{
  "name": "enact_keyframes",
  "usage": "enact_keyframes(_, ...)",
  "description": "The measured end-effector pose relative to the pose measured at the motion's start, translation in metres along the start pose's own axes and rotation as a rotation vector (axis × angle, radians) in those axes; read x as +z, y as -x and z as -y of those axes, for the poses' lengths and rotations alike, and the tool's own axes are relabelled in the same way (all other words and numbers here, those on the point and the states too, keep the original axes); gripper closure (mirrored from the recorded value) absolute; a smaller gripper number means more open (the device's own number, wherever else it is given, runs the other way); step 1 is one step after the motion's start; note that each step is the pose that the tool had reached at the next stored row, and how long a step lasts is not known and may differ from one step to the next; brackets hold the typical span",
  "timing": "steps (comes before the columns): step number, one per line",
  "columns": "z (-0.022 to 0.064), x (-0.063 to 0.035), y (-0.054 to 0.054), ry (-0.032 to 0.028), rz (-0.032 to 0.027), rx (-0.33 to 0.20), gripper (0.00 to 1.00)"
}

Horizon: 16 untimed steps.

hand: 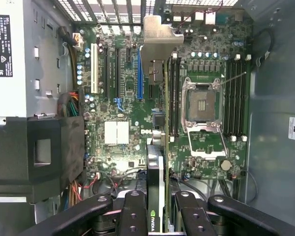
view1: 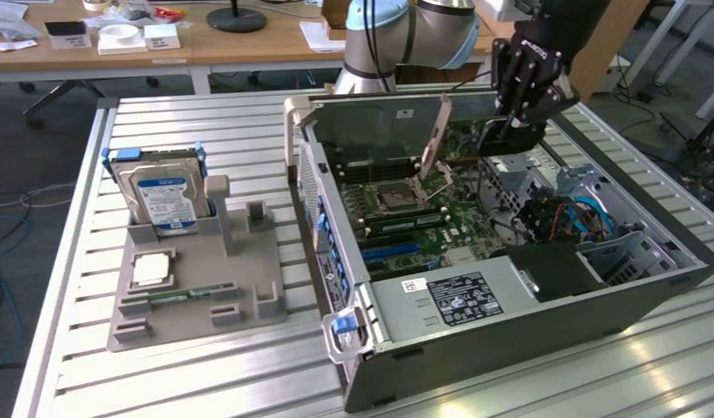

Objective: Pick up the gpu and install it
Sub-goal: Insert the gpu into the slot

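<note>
Robotics lab in an office-type room. 1 robot arm (view1: 387, 39) stands at the far edge of a slotted aluminium table (view1: 183, 122) carrying an open PC tower (view1: 508, 322) and a grey parts fixture (view1: 194, 300). Cluttered wooden desks (view1: 218, 48) behind, loose cables (view1: 9, 205) on the floor.

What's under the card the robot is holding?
The pincer holds the gpu edge-on over the green motherboard. A blue slot and the empty processor socket show beside it. The strip of board right under the card is covered.
</note>
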<state>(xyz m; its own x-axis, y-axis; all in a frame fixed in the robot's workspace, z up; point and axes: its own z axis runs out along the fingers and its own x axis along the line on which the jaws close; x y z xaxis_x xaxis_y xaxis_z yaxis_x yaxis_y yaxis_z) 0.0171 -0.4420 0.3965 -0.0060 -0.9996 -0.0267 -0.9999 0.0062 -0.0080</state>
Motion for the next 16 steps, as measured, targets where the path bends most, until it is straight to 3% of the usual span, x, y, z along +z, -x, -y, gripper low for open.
enact_keyframes(16,-0.0006,0.0123,0.000,0.0000,0.0005,0.000,0.73)
